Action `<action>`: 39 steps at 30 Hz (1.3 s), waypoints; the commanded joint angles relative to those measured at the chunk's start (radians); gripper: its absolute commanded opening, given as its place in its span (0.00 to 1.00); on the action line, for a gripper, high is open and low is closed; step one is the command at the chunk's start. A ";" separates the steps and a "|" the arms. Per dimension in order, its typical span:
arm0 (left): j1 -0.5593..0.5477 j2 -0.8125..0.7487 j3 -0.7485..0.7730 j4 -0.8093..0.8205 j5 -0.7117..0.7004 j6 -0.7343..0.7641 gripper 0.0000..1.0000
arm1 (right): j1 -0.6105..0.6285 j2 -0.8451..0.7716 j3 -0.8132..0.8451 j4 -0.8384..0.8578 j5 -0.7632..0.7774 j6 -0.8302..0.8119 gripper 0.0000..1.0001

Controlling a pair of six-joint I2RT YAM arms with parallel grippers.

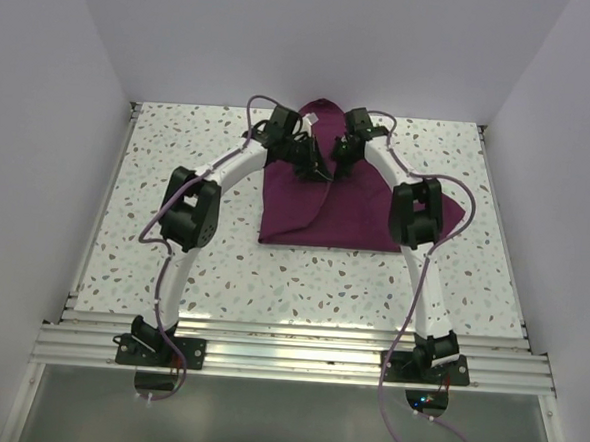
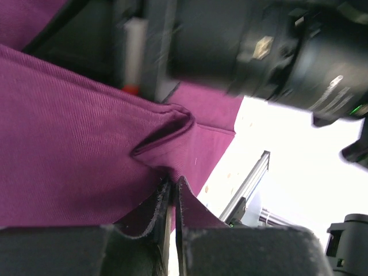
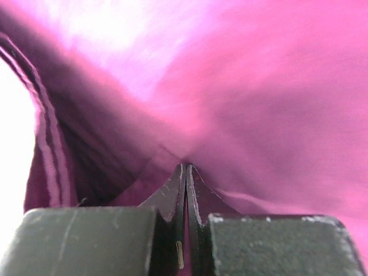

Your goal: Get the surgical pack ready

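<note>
Plum-purple cloth (image 1: 343, 214) between left jaws and between right jaws

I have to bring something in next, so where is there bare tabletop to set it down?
Bare table runs along the near strip between the purple cloth and the arm bases, and beyond the left arm to the table's left edge. Crowded: far centre, where left gripper and right gripper both pinch the cloth.
</note>
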 commanded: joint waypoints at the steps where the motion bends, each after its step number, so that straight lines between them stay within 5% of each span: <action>1: -0.004 0.018 0.048 0.076 0.046 -0.020 0.09 | -0.066 0.010 0.053 -0.042 0.055 0.012 0.00; 19: -0.004 0.127 0.148 0.145 0.072 -0.122 0.13 | -0.124 -0.053 0.035 -0.056 0.077 -0.003 0.00; 23: -0.006 0.103 0.111 0.145 0.075 -0.094 0.40 | -0.137 -0.069 0.044 -0.070 0.081 -0.007 0.00; 24: -0.006 0.090 0.082 0.139 0.068 -0.079 0.53 | -0.140 -0.078 0.032 -0.070 0.095 -0.007 0.00; 27: -0.004 0.025 0.062 0.099 0.051 0.017 0.64 | -0.149 -0.125 -0.003 -0.062 0.127 -0.014 0.00; 35: 0.046 -0.172 -0.033 0.025 -0.050 0.213 0.63 | -0.176 -0.311 -0.100 -0.168 0.293 -0.126 0.00; 39: 0.089 -0.270 -0.157 0.008 -0.055 0.294 0.49 | -0.184 -0.435 -0.227 -0.238 0.319 -0.194 0.00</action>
